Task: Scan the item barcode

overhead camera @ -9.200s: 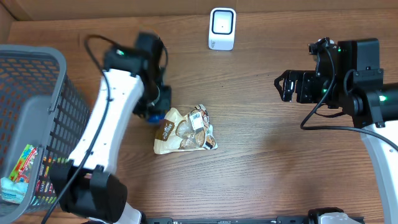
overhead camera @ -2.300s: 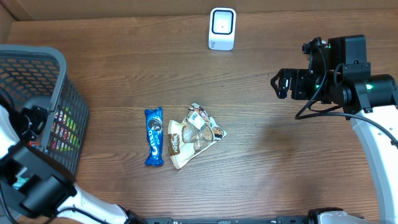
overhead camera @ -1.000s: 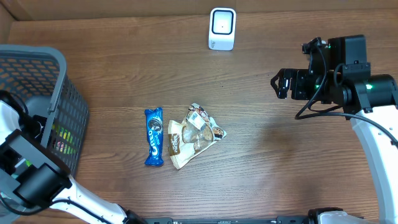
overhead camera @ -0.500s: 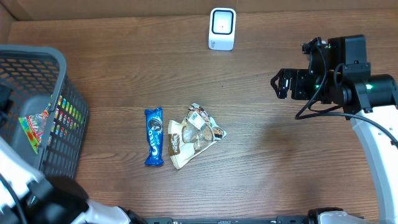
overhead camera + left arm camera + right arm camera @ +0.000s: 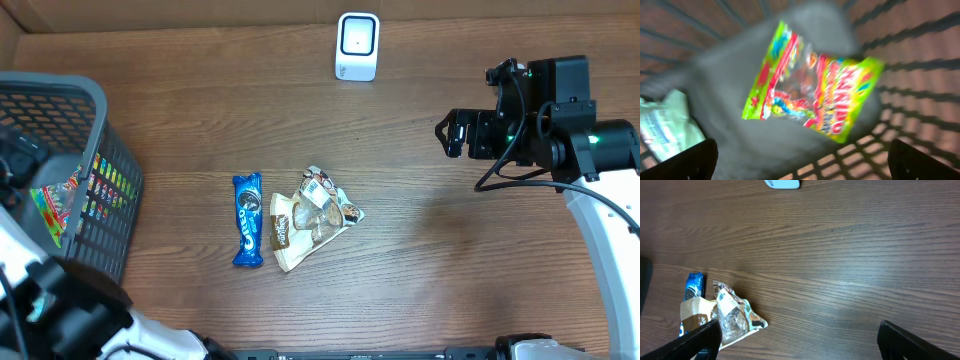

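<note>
One blue Oreo pack (image 5: pixel 247 220) and one tan snack bag (image 5: pixel 312 220) lie mid-frame on the table (image 5: pixel 450 270). The left end effector (image 5: pixel 802 150) and right end effector (image 5: pixel 799 330) both gape wide, empty.

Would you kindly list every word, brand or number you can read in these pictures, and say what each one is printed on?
"OREO": white letters along the blue snack packet on the wooden table.
Colourful green-edged sweet bag in the grey mesh basket: red lettering, too blurred to read.
Brown-and-clear snack bag: label too small to read.
White scanner: no legible text.
</note>
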Action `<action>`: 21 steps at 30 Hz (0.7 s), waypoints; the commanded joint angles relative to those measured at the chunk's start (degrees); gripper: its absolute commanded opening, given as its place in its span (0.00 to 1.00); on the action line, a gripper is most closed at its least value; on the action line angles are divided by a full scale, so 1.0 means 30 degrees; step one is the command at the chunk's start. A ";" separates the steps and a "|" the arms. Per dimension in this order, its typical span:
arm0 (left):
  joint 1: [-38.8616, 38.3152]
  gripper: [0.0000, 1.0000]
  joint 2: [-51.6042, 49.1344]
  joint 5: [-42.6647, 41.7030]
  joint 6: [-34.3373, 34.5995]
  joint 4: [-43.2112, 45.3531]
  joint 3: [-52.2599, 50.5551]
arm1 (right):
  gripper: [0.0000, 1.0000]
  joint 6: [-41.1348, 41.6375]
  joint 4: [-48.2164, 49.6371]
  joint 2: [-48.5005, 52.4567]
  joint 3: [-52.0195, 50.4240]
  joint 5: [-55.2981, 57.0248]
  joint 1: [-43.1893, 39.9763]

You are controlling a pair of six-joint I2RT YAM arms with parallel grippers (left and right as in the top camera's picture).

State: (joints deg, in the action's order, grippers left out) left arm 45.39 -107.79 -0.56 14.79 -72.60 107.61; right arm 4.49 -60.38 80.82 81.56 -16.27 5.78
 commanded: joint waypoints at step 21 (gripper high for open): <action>-0.1173 1.00 -0.7686 0.1632 -0.1370 0.0015 -0.0590 | 1.00 0.0044 0.0335 0.0007 -0.0102 0.0044 0.0160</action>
State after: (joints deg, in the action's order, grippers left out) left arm 41.82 -127.59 2.83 11.77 -72.10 106.45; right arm 4.49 -59.61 80.82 81.56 -16.27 5.78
